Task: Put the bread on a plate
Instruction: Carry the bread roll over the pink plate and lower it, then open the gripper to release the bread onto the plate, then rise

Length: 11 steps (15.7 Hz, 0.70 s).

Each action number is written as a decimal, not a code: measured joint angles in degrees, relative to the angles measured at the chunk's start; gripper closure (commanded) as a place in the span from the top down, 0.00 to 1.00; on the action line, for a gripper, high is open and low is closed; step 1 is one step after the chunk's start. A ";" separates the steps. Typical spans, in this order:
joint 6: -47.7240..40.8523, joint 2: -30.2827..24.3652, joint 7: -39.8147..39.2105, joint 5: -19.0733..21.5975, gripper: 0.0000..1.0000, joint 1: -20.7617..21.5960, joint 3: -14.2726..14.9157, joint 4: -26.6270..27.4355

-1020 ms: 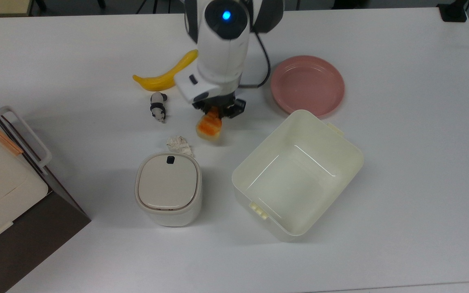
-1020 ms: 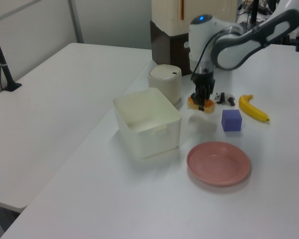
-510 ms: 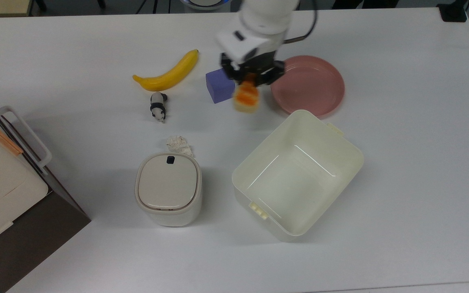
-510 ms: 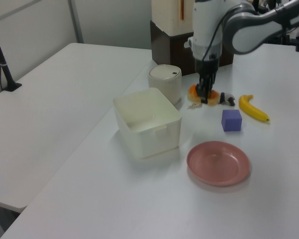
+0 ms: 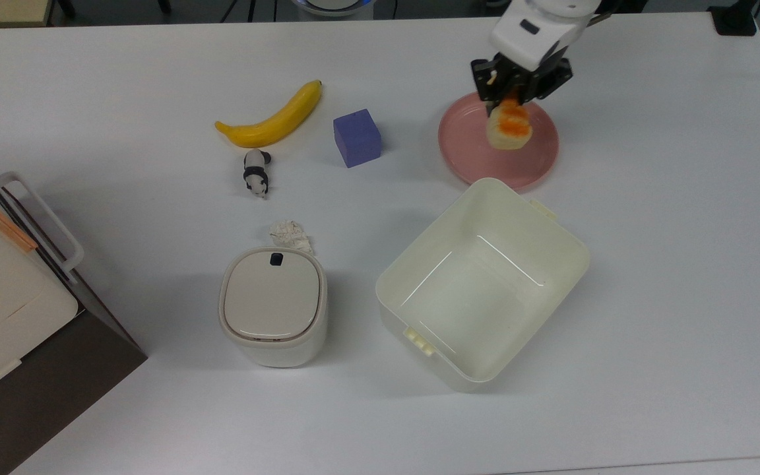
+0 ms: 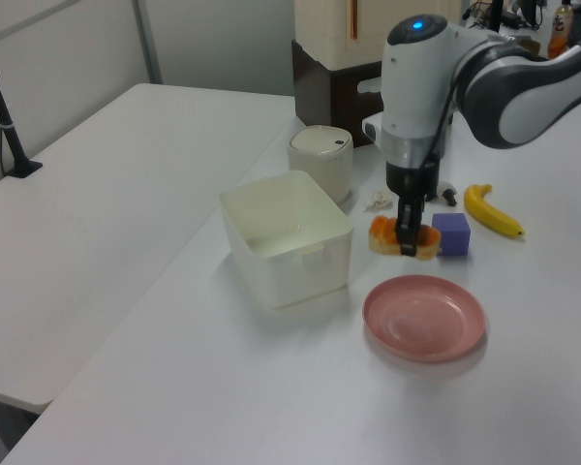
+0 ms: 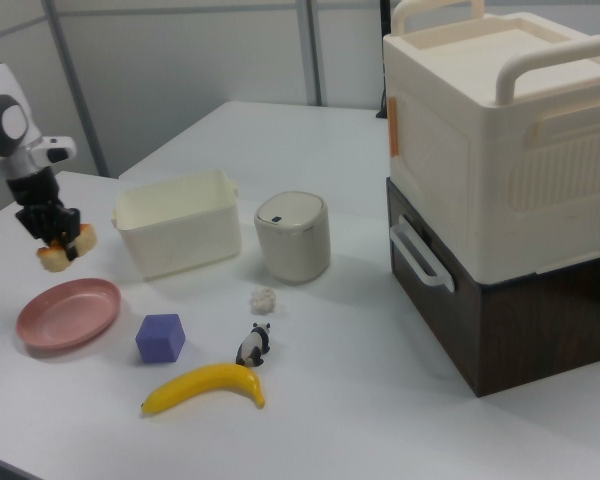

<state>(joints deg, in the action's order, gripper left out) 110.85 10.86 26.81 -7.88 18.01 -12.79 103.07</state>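
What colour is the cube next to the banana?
Purple; the cube shows best in the top view.

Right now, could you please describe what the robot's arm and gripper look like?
The arm has smooth white rounded shells with grey joint sections and a glowing blue light on top of the wrist. A black cable runs down its side. The gripper is black, with two short fingers beneath a white wrist block.

White table (image 5: 650,277) carries: pink plate (image 5: 469,148), cream tub (image 5: 482,284), lidded bin (image 5: 273,305), purple cube (image 5: 356,137), banana (image 5: 271,123), panda figure (image 5: 256,173), crumpled paper scrap (image 5: 289,232), dark cabinet (image 7: 500,300) with a cream crate (image 7: 490,130) on top.
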 measured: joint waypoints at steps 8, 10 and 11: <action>-0.02 3.07 0.32 0.69 0.48 0.51 -5.22 0.79; -0.02 3.75 0.32 0.69 0.56 0.64 -5.24 0.85; -0.02 4.13 0.32 0.68 0.58 0.64 -5.24 0.94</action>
<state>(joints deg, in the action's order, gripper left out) 110.83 14.99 27.13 -7.20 18.66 -18.02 104.01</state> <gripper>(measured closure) 0.515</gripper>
